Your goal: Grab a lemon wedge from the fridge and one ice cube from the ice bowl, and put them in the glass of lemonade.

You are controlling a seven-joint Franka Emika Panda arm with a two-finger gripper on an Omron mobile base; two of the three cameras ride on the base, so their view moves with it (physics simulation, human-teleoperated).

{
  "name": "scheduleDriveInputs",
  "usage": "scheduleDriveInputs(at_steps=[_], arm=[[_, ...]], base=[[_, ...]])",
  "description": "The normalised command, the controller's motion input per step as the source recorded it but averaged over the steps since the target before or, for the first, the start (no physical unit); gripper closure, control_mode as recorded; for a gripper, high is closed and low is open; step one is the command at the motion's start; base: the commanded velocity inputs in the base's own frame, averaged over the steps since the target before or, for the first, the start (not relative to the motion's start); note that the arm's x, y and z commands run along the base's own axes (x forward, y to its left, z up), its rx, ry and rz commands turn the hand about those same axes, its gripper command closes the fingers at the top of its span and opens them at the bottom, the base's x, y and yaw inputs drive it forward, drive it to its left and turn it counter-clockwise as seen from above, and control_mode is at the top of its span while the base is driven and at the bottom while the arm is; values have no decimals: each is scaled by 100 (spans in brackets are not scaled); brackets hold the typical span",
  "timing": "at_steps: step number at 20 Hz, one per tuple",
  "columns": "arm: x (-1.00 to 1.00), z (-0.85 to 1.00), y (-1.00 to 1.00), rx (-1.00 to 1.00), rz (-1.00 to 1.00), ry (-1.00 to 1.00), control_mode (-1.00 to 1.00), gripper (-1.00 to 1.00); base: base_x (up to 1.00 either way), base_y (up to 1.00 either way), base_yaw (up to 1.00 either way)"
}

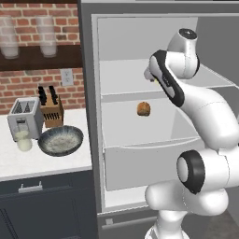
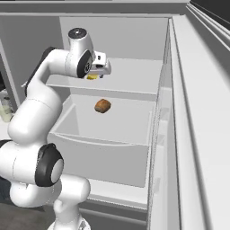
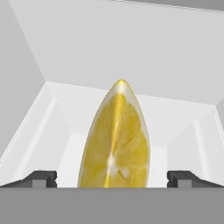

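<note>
The fridge stands open, its white shelves showing. On the upper shelf lies the lemon wedge, bright yellow, seen small under the hand. My gripper is open, its two dark fingertips standing wide on either side of the wedge without touching it. In the left base view the gripper reaches into the upper shelf. The ice bowl and the glass of lemonade sit on the white counter left of the fridge.
An orange-brown lump lies on the shelf below the wedge. A toaster and a knife block stand behind the bowl. Two frosted glasses sit on a wall shelf. The fridge door stands open at the right.
</note>
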Motion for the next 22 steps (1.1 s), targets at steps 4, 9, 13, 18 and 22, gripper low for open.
scheduleDriveInputs(at_steps=[4,9,13,18,22], arm=[[0,-6,0,0,0,2,-100,-100],[0,-1,0,0,0,2,-100,100],[0,0,0,0,0,1,-100,100],[-11,0,-1,0,0,0,-100,100],[-89,1,0,0,1,-5,-100,100]], base=[[0,0,0],[0,0,0],[0,0,0],[0,0,0],[0,0,0]])
